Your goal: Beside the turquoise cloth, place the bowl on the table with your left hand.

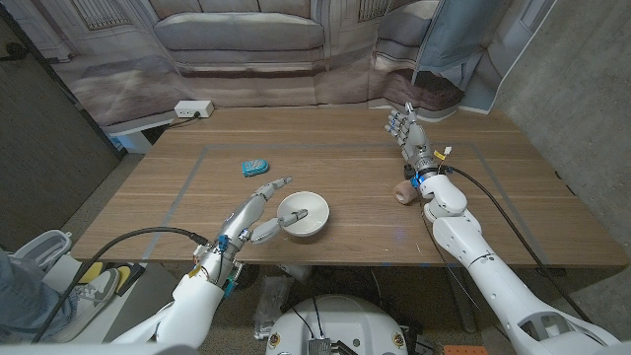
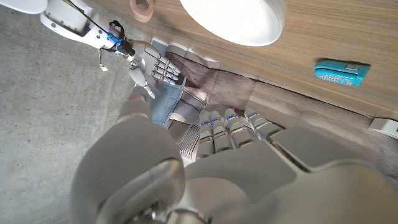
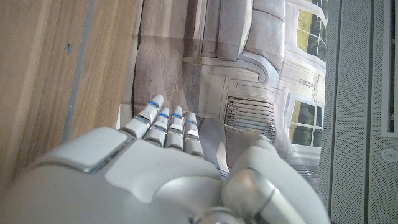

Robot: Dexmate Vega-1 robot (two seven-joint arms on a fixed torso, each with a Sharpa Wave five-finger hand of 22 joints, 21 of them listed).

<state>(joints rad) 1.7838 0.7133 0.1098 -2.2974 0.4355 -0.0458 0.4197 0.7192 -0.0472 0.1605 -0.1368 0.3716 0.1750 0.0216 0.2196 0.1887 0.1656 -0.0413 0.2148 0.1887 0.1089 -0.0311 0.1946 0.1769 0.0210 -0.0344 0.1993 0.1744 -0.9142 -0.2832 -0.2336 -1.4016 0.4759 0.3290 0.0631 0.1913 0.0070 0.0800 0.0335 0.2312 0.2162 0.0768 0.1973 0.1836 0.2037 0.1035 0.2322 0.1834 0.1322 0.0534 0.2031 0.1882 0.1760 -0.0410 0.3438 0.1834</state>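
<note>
A white bowl stands on the wooden table near its front edge, also seen as bowl. The small turquoise cloth lies just behind and left of it, cloth. My left hand is at the bowl's left side, fingers stretched out and apart; its thumb reaches to the rim, and contact is unclear. The left hand holds nothing. My right hand is held level at the far right, fingers straight, nothing in it; right hand, right hand.
A small tan ring lies by my right wrist, ring. A white power strip sits at the table's far left corner. Thin tape lines mark a rectangle on the tabletop. A printed sofa backdrop hangs behind the table.
</note>
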